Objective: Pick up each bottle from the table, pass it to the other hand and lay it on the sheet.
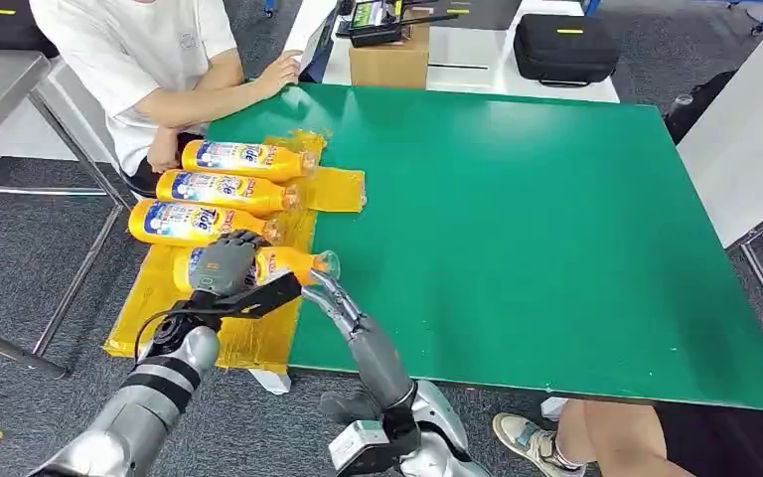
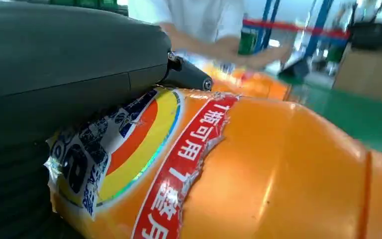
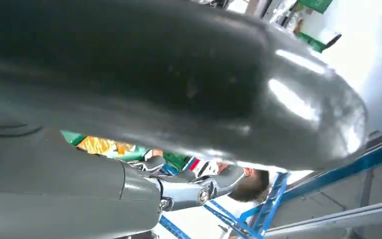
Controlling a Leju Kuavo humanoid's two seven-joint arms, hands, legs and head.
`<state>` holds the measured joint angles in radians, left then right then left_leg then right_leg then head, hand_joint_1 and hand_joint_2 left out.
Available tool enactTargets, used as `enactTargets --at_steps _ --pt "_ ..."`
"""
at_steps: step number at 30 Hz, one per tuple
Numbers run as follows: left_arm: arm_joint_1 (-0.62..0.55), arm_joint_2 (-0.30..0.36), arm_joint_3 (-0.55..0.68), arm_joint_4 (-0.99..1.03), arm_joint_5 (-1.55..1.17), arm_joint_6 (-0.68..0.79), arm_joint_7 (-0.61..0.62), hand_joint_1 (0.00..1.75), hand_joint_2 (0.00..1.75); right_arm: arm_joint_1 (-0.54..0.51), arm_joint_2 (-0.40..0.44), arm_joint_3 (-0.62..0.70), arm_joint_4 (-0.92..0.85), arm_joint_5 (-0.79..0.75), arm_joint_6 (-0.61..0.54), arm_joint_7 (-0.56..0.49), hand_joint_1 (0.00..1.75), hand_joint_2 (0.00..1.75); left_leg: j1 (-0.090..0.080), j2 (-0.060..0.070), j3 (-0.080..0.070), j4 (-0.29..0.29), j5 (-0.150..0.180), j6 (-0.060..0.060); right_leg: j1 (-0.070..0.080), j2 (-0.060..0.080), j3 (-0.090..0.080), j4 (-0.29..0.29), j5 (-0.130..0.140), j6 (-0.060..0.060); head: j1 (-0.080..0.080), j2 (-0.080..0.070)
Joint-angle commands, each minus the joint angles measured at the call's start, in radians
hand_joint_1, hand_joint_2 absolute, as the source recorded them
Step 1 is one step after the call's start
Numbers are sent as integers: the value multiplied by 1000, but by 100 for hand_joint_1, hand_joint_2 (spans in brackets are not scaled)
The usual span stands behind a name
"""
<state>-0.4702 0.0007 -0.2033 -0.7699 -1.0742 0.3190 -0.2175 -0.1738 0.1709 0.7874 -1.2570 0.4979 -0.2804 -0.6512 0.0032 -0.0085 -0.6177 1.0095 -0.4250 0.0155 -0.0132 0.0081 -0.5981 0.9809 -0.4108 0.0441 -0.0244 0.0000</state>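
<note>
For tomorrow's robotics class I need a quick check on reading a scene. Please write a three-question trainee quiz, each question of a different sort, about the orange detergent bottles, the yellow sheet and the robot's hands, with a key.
1. True or false: the left hand holds an orange plastic detergent bottle.
2. How many other orange bottles lie free on the crinkled yellow plastic sheet? A) two B) three C) five
3. Fill in: the sheet lies at the ____ edge of the green table top, as the head view shows it.

Key
1. True; the left wrist view shows the bottle's label close against the hand.
2. B; the nearest bottle, the middle bottle and the farthest bottle.
3. Left.
</note>
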Motion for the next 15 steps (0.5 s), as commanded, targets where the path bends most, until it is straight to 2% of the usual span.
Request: enactTargets --at_steps 1,6,7,8,9,10,12,15 --pt "-122 30 -117 251 -85 -135 68 175 175 -1 -28 -59 -10 -26 47 -10 0 0 1 -1 5 0 -1 -1 1 -3 5 -1 -2 -2 0 0" --pt "-129 50 -142 318 -105 -209 86 175 175 -4 -20 -70 6 -35 60 -18 0 0 0 1 4 -1 -1 -1 0 0 5 -1 0 -1 0 0" --pt "-123 54 -141 325 -102 -218 86 154 175 -2 -21 -72 6 -36 61 -19 0 0 0 2 7 -2 -1 -1 1 1 7 -1 -1 -2 0 0" --pt "-119 57 -140 327 -102 -219 86 145 175 0 -21 -72 7 -37 61 -19 0 0 0 1 7 -2 0 -1 0 1 7 -1 0 -1 0 0" --pt "-123 63 -142 338 -96 -245 77 37 175 -1 -21 -72 15 -39 63 -20 0 0 0 3 9 -2 -1 -1 0 2 9 -2 0 -2 0 0" --pt "-126 68 -145 342 -95 -259 71 7 175 -2 -21 -71 20 -37 61 -23 0 0 0 3 10 -2 -1 -1 0 2 9 -2 0 -2 0 0" --pt "-130 73 -146 345 -92 -272 63 0 175 -5 -20 -72 27 -38 59 -27 0 0 0 3 12 -2 -1 -1 0 3 11 -1 0 -2 0 0" --pt "-144 79 -130 354 -47 -344 13 0 175 -14 -14 -76 50 -47 55 -40 0 0 1 6 16 -4 -1 -2 1 4 14 -3 1 -3 0 0"
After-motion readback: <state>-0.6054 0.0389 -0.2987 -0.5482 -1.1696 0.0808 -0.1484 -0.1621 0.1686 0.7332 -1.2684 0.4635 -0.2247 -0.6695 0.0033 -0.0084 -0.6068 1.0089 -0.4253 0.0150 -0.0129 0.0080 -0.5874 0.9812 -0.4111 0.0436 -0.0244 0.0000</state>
